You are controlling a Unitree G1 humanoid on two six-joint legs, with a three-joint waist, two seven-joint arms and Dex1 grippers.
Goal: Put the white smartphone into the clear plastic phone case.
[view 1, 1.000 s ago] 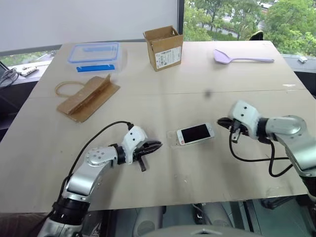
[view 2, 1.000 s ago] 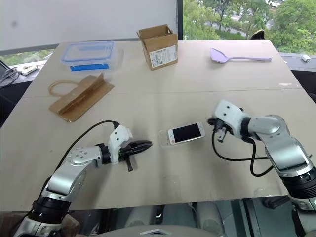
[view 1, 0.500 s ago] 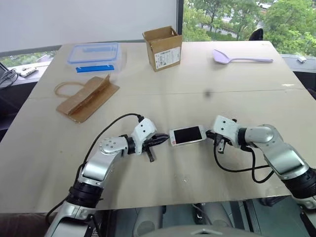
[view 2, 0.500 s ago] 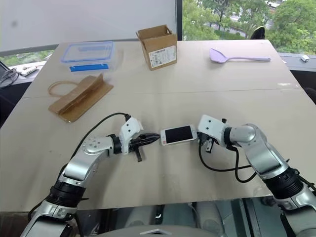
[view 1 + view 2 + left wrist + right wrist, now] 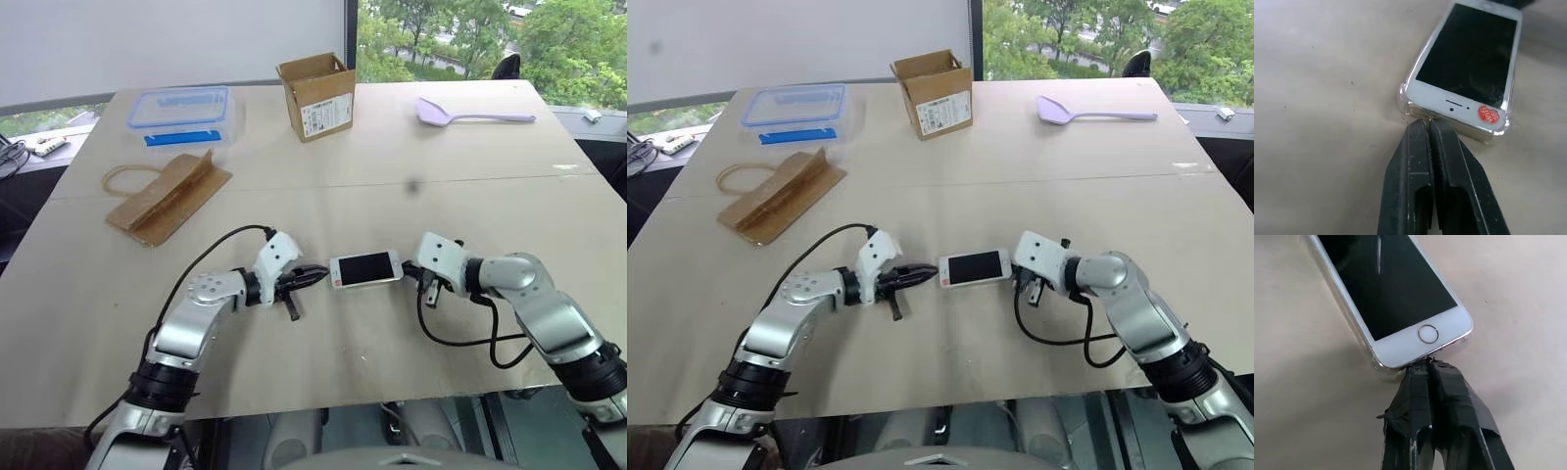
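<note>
The white smartphone (image 5: 365,268) lies screen-up on the table, between my two grippers. It sits in the clear plastic phone case (image 5: 1406,105), whose glossy rim shows around its edges. My left gripper (image 5: 318,275) is shut, its tips pressed against the phone's earpiece end (image 5: 1449,105). My right gripper (image 5: 408,269) is shut too, its tips against the home-button end (image 5: 1428,334). A small red sticker (image 5: 1489,113) is stuck near the earpiece.
A brown cardboard box (image 5: 316,95) and a clear blue-rimmed food box (image 5: 179,110) stand at the back. A brown paper bag with a looped handle (image 5: 167,193) lies at the left. A lilac spatula (image 5: 470,114) rests at the back right.
My right gripper has moved left and down to the phone's right end, and my left gripper has come up to its left end. The phone now sits square in the case.
</note>
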